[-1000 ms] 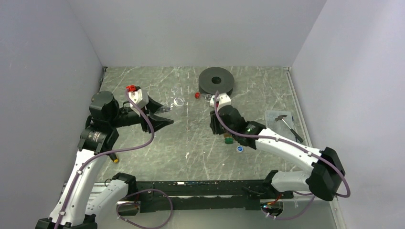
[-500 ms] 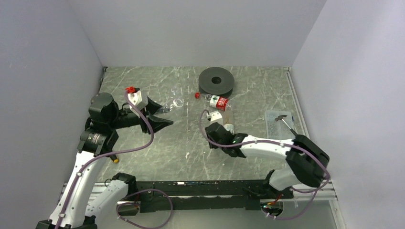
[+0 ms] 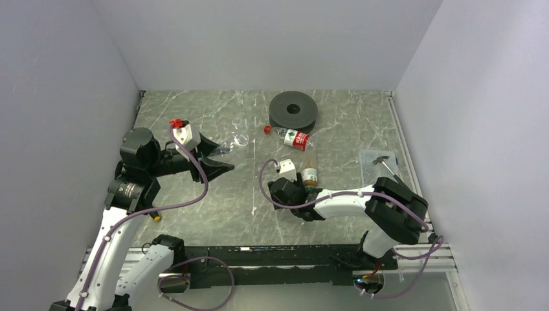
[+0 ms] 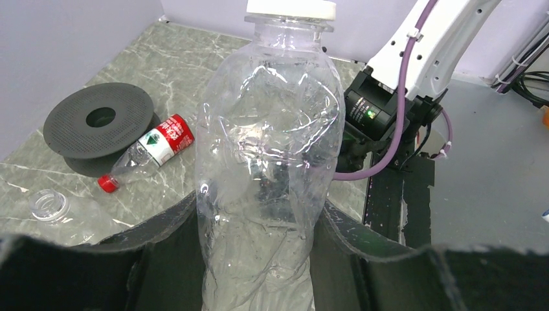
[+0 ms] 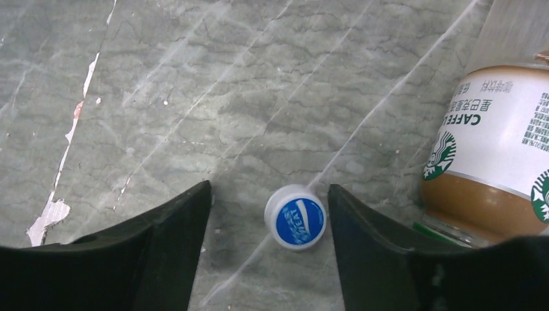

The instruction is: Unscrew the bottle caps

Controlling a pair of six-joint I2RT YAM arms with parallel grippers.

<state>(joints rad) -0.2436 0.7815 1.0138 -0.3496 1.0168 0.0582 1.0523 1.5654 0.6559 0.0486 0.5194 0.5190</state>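
Observation:
A plain clear bottle [image 4: 268, 162] with a white cap [image 4: 291, 8] is held above the table, my left gripper [image 4: 259, 202] shut on its lower body; from above it shows between the left fingers [image 3: 222, 149]. My right gripper [image 5: 270, 188] is open, low over the table, its jaws either side of a loose blue-and-white cap [image 5: 295, 216] without touching it. An amber-brown bottle [image 5: 498, 162] with a white-green label is just right of it [image 3: 309, 175]. A red-label bottle [image 3: 292, 137] with a red cap lies on its side. Another clear bottle [image 3: 242, 138] lies uncapped.
A black disc [image 3: 293, 110] with a centre hole sits at the back, behind the red-label bottle. A clear tray [image 3: 370, 157] holding a hammer [image 3: 390, 170] is at the right. Grey walls close in the table on three sides.
My right arm has swung back toward the near edge and leftward, uncovering the red-label and amber bottles. Its gripper has gone from shut to open around the blue cap. The left arm has stayed still.

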